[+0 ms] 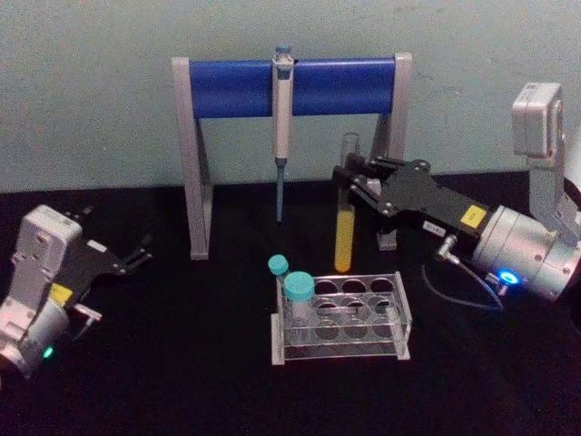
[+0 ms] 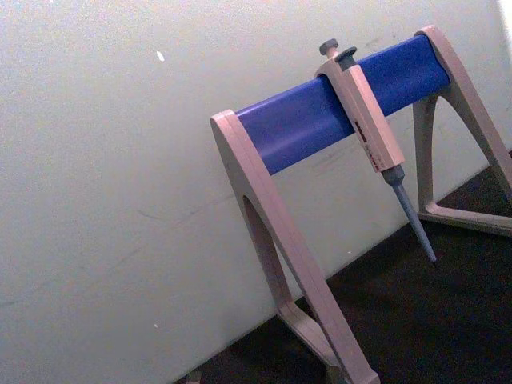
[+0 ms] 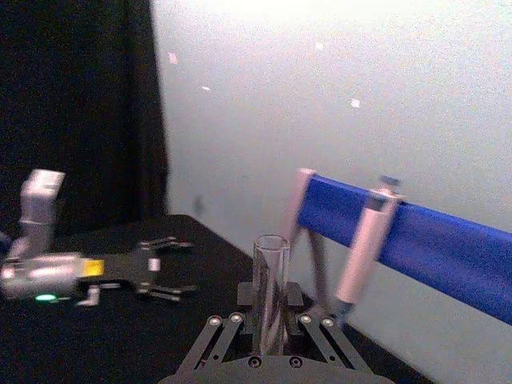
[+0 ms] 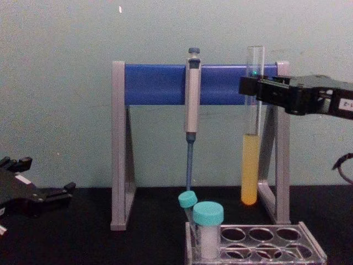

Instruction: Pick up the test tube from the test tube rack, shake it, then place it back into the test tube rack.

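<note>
Currently the test tube [image 1: 344, 218] hangs upright in the air, clear of the test tube rack [image 1: 363, 350], at about 12 o'clock from the rack's middle in the head view. Yellow liquid fills its lower part and its mouth is uncapped. The right claw [image 1: 349, 177] reaches in from 3 o'clock and is clamped on the tube's clear upper section, above the liquid. Two teal-capped tubes [image 1: 299, 300] stand at the rack's 9 o'clock end. Behind, at 12 o'clock, a pipette [image 1: 282, 118] hangs from the blue bar of the pipette stand [image 1: 227, 88]. Far off at 9 o'clock, the left claw [image 1: 141, 254] rests low over the black table [image 1: 182, 363], fingers spread, holding nothing.
</note>
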Tool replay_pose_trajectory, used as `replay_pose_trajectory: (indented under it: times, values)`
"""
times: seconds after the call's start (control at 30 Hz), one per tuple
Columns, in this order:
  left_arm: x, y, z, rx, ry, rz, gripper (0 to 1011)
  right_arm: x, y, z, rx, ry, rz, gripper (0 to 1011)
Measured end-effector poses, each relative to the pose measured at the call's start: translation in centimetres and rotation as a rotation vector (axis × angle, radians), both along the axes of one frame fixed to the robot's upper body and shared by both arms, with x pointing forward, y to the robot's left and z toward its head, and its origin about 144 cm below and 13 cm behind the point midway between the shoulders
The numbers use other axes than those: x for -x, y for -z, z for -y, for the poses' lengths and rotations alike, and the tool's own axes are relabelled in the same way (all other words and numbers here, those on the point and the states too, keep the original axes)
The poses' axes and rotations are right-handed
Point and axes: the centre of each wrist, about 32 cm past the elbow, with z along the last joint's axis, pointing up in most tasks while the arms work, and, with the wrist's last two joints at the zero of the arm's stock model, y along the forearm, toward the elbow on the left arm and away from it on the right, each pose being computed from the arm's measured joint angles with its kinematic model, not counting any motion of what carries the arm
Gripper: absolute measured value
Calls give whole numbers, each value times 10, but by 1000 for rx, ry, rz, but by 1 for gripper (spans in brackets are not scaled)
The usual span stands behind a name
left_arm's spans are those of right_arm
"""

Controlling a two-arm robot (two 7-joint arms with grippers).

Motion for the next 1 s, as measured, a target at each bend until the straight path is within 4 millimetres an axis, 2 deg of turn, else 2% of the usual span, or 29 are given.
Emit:
replay_pose_trajectory:
  times: [0.23, 0.5, 0.77, 1.0]
  values:
    - [0, 0, 0, 0, 0, 0, 1001, 5, -6, 7, 18, -123, 7, 233]
    - [0, 0, 0, 0, 0, 0, 1001, 16, -14, 28, 70, -181, -1, 233]
    - [0, 0, 0, 0, 0, 0, 1001, 27, -20, 53, 152, -54, -17, 233]
    - [0, 0, 0, 0, 0, 0, 1001, 26, -18, 51, 157, 94, 17, 233]
